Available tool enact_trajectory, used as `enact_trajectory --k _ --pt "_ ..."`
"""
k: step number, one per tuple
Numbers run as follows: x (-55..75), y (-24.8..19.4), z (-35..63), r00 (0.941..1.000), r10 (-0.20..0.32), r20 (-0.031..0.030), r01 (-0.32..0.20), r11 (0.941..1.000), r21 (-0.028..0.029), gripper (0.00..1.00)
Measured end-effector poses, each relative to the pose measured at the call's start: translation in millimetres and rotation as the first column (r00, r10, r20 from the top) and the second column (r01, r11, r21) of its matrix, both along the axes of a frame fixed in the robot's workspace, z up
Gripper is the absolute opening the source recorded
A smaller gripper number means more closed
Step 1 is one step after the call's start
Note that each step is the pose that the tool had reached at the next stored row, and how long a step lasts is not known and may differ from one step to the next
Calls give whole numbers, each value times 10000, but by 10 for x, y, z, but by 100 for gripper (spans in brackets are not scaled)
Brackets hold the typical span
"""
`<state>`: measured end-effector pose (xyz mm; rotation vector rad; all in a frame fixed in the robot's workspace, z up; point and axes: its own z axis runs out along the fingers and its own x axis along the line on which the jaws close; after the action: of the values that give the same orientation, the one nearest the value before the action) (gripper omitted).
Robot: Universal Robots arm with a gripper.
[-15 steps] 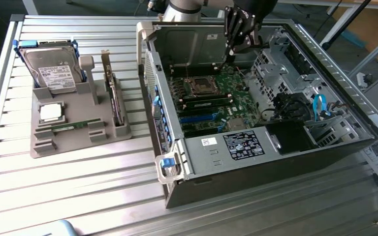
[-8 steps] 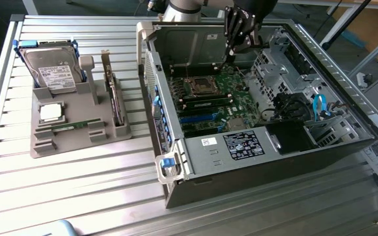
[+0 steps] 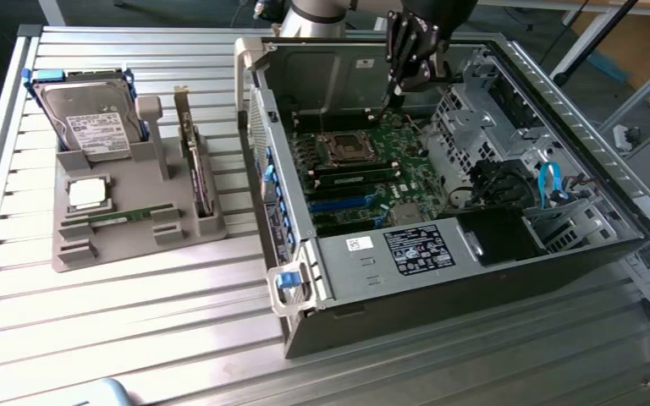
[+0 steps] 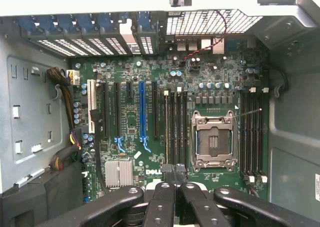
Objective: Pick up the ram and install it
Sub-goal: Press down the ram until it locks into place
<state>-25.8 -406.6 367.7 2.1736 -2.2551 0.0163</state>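
Slatted metal desk [image 3: 133, 321] carries a grey holder tray [image 3: 122, 245] at the exterior view's left and an open computer case [image 3: 438, 254] at its right. On the tray the ram [image 3: 122, 216] lies flat near the front, in front of the silver processor [image 3: 87, 193]; a hard drive [image 3: 90, 118] stands behind. Gripper [image 3: 404, 85] hangs inside the case over the motherboard [image 3: 376, 169], well apart from the ram. From the wrist view the fingers [image 4: 167, 174] are pressed together, empty, above the memory slots [image 4: 175, 127] beside the CPU socket [image 4: 212, 142]
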Motion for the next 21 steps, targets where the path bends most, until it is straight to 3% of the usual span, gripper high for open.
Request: enact_trajectory --k 5,10,16,21 --pt "0 0 0 9974 -725 0 725 9974 0 11" --pt "0 0 0 9894 -1455 0 1455 9894 0 11" --pt "0 0 0 9712 -2382 0 2382 9712 -1 11" --pt "0 0 0 9499 -3125 0 3125 9499 0 11"
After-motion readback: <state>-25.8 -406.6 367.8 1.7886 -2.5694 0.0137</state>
